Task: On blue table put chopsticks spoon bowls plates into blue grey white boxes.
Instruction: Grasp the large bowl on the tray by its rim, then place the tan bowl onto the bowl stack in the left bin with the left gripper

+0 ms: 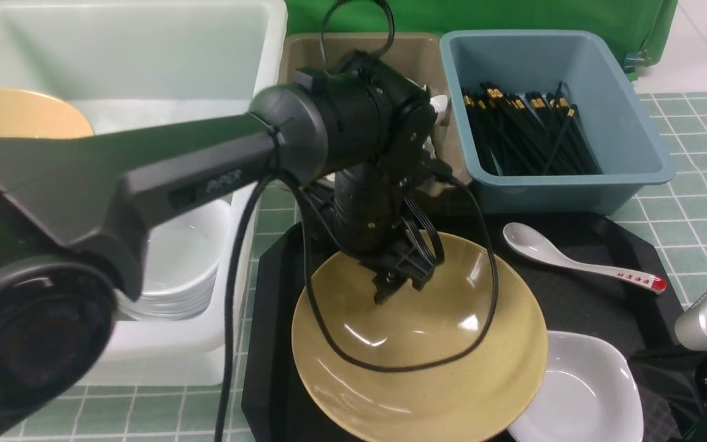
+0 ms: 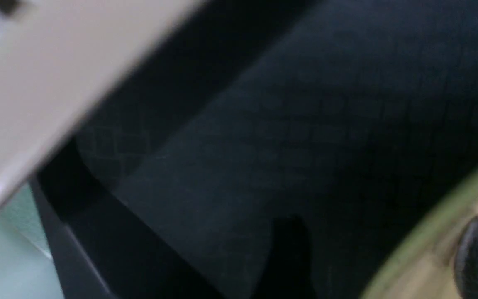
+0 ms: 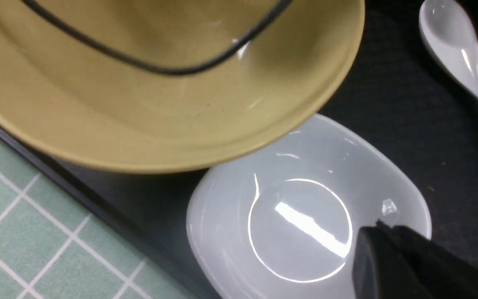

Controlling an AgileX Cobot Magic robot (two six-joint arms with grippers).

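The wide yellow bowl (image 1: 421,356) sits on the black tray (image 1: 611,307), its near rim overlapping a small white dish (image 1: 580,393), so the bowl probably has to go first. My left tool (image 1: 397,283) hangs over the bowl's far rim, placed as if for an edge grip. Its jaws are apart, though its wrist view is blurred. My right tool (image 3: 378,245), jaws together and empty, hovers above the white dish. A white spoon (image 1: 574,261) lies on the tray just before the blue box (image 1: 550,190), which holds the chopsticks (image 1: 525,132). Stacked white bowls (image 1: 175,270) fill only part of the white box (image 1: 175,344) on the table (image 1: 685,209).
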